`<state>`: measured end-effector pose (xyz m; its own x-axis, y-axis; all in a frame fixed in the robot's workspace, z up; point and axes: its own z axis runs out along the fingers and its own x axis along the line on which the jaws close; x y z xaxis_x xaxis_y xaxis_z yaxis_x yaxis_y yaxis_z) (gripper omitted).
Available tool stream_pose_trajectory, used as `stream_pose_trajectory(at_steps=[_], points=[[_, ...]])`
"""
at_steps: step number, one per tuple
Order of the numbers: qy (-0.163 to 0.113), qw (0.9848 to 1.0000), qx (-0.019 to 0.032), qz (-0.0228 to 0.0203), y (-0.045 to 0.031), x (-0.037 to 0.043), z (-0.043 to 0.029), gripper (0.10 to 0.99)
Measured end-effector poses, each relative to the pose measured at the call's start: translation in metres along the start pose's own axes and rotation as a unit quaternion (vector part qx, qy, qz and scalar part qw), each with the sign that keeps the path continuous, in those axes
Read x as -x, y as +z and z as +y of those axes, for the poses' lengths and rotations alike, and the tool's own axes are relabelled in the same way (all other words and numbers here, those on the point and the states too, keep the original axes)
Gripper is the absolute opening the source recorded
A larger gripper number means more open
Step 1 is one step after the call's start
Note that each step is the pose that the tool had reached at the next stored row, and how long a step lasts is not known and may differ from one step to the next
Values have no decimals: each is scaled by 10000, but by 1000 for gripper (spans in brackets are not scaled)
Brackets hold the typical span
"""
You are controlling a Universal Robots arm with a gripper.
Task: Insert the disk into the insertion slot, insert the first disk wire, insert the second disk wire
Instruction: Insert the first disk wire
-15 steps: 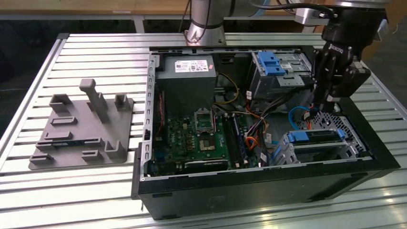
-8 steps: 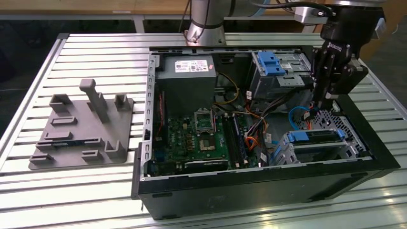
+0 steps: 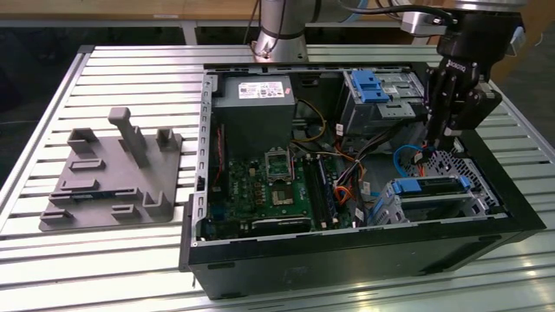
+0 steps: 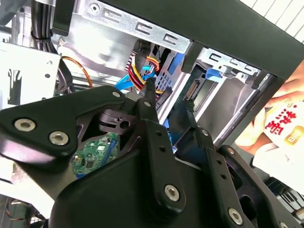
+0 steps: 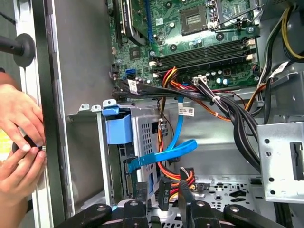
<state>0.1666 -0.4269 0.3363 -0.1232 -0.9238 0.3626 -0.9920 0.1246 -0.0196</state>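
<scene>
Exterior view, arm angled steeply down into computer case (image 3: 347, 257), gripper (image 3: 431, 155) parted beside the disk (image 3: 433, 184) seated in the insertion slot (image 3: 438, 207), white label (image 3: 264, 90) on power supply (image 3: 256, 120), second wrist view, fingertips (image 4: 148, 90) apart, first wrist view, black connector (image 5: 165, 194) between fingers (image 5: 141, 190).

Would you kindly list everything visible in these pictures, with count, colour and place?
table: one, silver, slatted, under everything.
computer case: one, black, open, on the table.
holder: one, grey, on the table, exterior view's left of the case.
motherboard: one, green, inside the case.
drive cage: one, silver, inside the case.
disk: one, blue-framed, in the drive cage.
flat cable: one, blue, beside the drive cage.
hands: two, at the case's edge.
gripper: one, black, inside the case near the drive cage.
</scene>
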Motion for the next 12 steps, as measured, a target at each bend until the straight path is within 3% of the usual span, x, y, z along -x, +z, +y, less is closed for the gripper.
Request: stream_pose_trajectory(at_steps=[7,8,12], points=[[-6,10000,11,27,8,24,2,376],[-7,10000,13,36,5,32,3,306],[-7,10000,9,83,-2,54,6,306]])
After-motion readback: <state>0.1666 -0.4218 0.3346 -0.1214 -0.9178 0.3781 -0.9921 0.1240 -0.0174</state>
